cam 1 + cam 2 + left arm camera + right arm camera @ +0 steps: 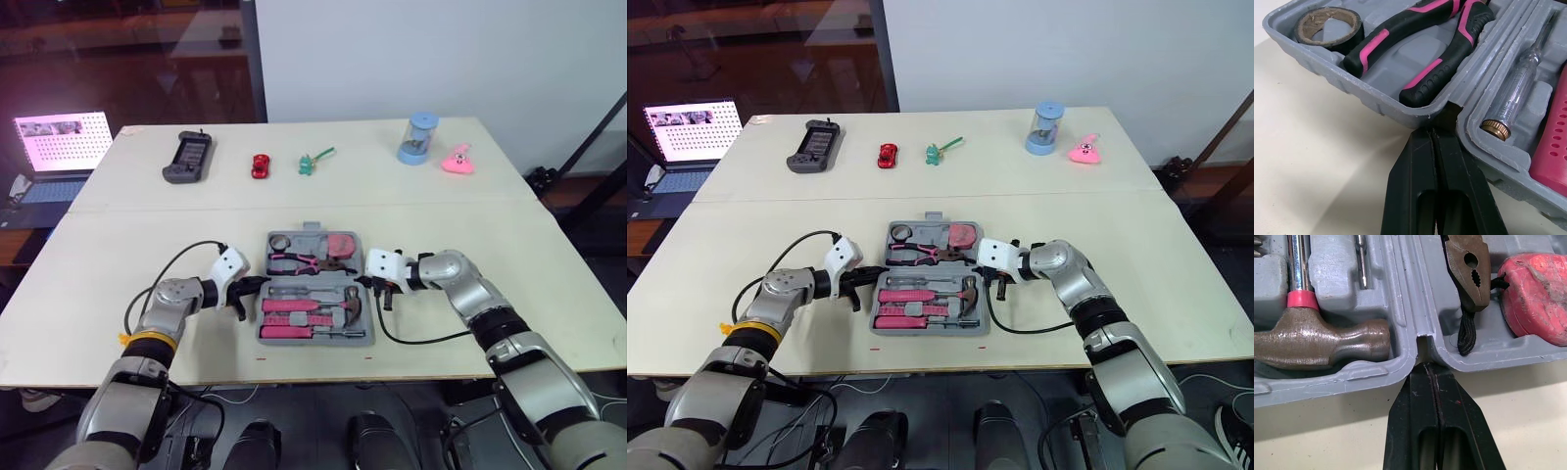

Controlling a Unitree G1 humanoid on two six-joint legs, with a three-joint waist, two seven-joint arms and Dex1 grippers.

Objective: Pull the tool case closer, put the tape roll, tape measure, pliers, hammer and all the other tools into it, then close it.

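Head view: tool case (315, 290) lay open. Wrist views added tape roll (1327, 25), pliers (1422, 73) near left gripper (1433, 131); hammer (1317, 342), tape measure (1535, 293) near right gripper (1431, 365). Both claws were closed, empty, tips at hinge notches.

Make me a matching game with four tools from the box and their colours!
All four lie in the open tool case.

Things:
1. tape roll
2. pliers
3. hammer
4. tape measure

Looks:
a. brownish metal head
b. pinkish-red body
c. black ring
d. black and pink handles

Pairs: 1-c, 2-d, 3-a, 4-b
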